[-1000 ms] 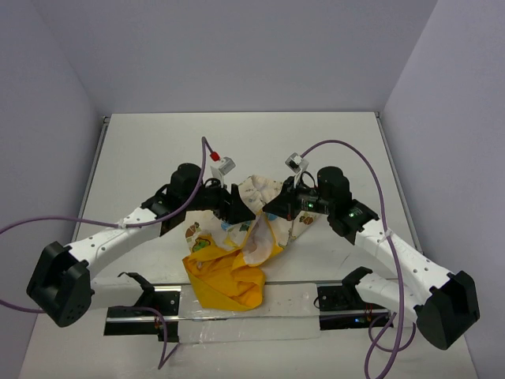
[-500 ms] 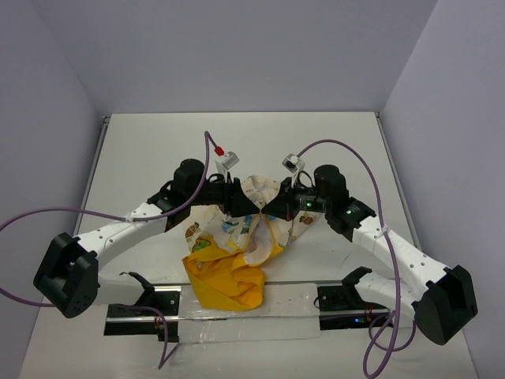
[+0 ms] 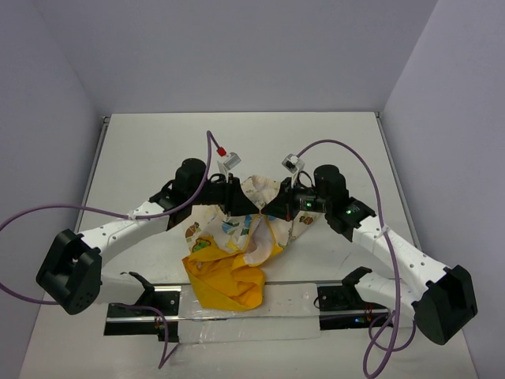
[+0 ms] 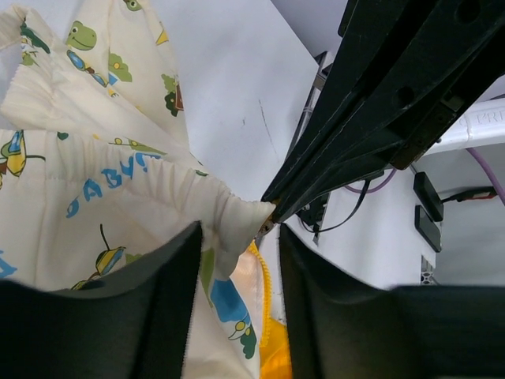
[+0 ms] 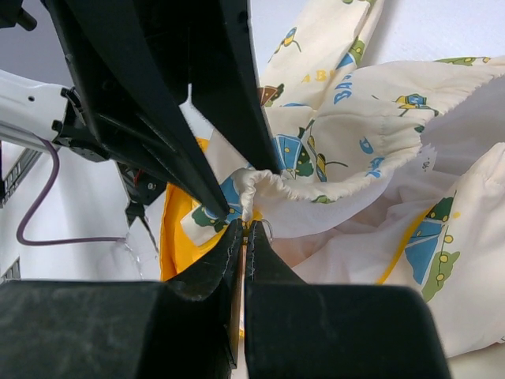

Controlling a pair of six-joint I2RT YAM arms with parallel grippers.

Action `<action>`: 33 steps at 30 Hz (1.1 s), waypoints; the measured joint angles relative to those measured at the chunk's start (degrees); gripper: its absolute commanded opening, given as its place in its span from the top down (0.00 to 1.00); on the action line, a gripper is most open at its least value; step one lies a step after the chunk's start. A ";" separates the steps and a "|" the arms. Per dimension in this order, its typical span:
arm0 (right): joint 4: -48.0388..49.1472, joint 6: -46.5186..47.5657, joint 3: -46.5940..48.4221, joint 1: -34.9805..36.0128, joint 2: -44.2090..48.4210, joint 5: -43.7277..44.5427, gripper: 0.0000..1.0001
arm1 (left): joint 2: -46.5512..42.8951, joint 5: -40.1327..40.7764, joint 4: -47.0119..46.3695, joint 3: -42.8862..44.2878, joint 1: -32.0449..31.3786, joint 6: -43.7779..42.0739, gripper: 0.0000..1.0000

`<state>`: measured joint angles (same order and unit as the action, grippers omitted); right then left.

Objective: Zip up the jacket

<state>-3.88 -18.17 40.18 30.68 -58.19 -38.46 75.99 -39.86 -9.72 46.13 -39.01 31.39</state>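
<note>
The jacket (image 3: 237, 249) lies crumpled at the table's near middle, with cream animal-print cloth above and yellow lining (image 3: 225, 284) in front. Its bottom hem corner (image 4: 237, 213) is lifted. My right gripper (image 5: 245, 227) is shut on that corner at the zip's end, beside a small metal ring (image 5: 267, 230). My left gripper (image 4: 238, 233) faces it tip to tip. Its jaws stand apart around the same hem corner and the yellow zip teeth (image 4: 264, 280). The cloth lies against the left finger (image 4: 158, 300), and a gap shows by the right finger (image 4: 316, 308). From above, both grippers (image 3: 251, 207) (image 3: 270, 208) meet over the jacket.
A metal rail (image 3: 237, 304) with a clear plate runs along the near edge between the arm bases. Purple cables (image 3: 347, 150) loop over both arms. Walls close in the white table (image 3: 237, 142) at the back and sides.
My left gripper's jaws have narrowed around the hem corner, and that arm has shifted slightly towards the right gripper. The right gripper has kept its hold and place.
</note>
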 measured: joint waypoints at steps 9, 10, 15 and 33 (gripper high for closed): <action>0.05 -0.42 0.02 -0.20 -0.96 0.04 0.87 | 0.04 -0.82 0.04 0.09 0.04 0.94 1.00; 0.06 -0.46 0.02 -0.20 -1.02 0.02 0.86 | 0.04 -0.89 0.04 0.09 0.07 0.99 1.00; -1.32 -1.19 1.47 -0.20 -1.85 0.67 0.13 | 0.04 -0.50 0.56 0.58 0.48 2.93 1.00; -11.27 -1.20 5.70 -1.80 1.59 24.77 0.25 | -7.57 12.05 -0.99 -7.05 12.63 24.60 1.00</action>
<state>-15.15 -19.36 45.88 28.88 -56.61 -13.69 68.43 -27.81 -10.71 39.08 -26.38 55.99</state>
